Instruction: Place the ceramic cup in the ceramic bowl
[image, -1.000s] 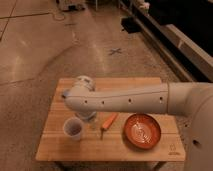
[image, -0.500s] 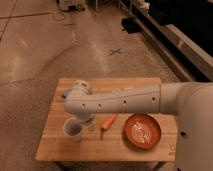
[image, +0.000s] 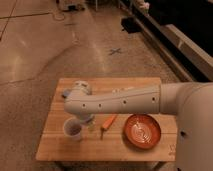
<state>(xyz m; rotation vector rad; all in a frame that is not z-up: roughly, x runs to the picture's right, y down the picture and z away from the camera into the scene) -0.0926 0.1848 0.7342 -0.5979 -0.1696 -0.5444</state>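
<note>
- Pale stone floor with a dark cross mark (image: 116, 51) is seen behind a small wooden table (image: 125, 150).
- The cup (image: 73, 130) stands upright on the table, well to the left of the bowl (image: 142, 131); an orange stick-like thing (image: 107, 124) lies between them.
- The step in hand is judged to be the reach for the cup, which is not yet lifted.
- Next, a firm grip on the cup is called for, then a lift over the orange thing towards the bowl.
- The arm (image: 120, 102) is stretched leftwards behind the bowl, with the wrist bent down.
- The gripper (image: 86, 120) is held just beside the cup, on its bowl side; whether it is open or closed cannot be told.
</note>
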